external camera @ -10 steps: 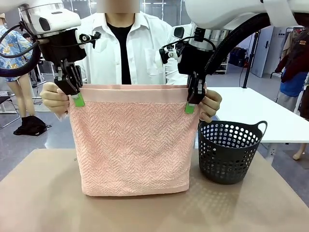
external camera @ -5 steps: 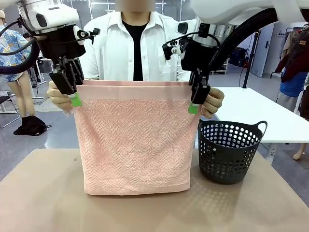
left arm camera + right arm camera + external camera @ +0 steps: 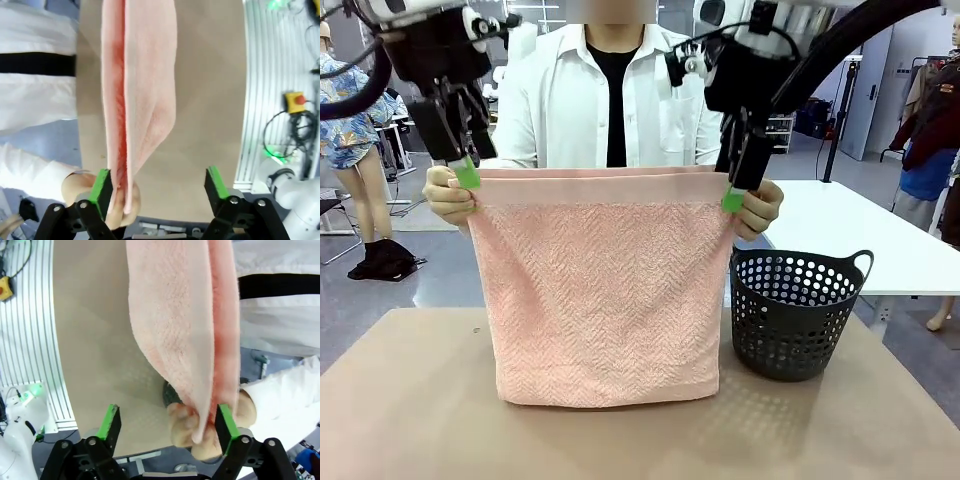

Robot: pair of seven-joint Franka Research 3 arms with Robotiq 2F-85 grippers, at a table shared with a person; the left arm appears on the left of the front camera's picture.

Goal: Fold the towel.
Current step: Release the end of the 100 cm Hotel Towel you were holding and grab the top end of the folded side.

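1. In the front view, the towel [image 3: 605,290] hangs as a broad sheet across the middle of the frame, with its smooth border band along the top.
2. The person holds it up by the two top corners, with one person's hand [image 3: 448,195] at the left of the frame and the other [image 3: 760,208] at the right.
3. Your left gripper [image 3: 465,170] points down at the upper left, its green tip right at the towel's left top corner, beside the person's fingers.
4. In the left wrist view its jaws stand wide apart. The doubled towel [image 3: 142,90] runs down from the top to the lower left, and its corner lies just beside one pad [image 3: 103,184]. The other pad [image 3: 215,182] is well apart from the cloth. You cannot tell whether cloth and pad touch.
5. Your right gripper [image 3: 734,195] points down at the upper right, its tip at the right top corner.
6. In the right wrist view these jaws are also spread wide and clamp nothing. The towel's corner, pinched by the person's fingers, sits next to the pad [image 3: 225,422] at the lower right.
7. A dark basket [image 3: 795,310] stands on the brown table [image 3: 620,445], just right of the towel.
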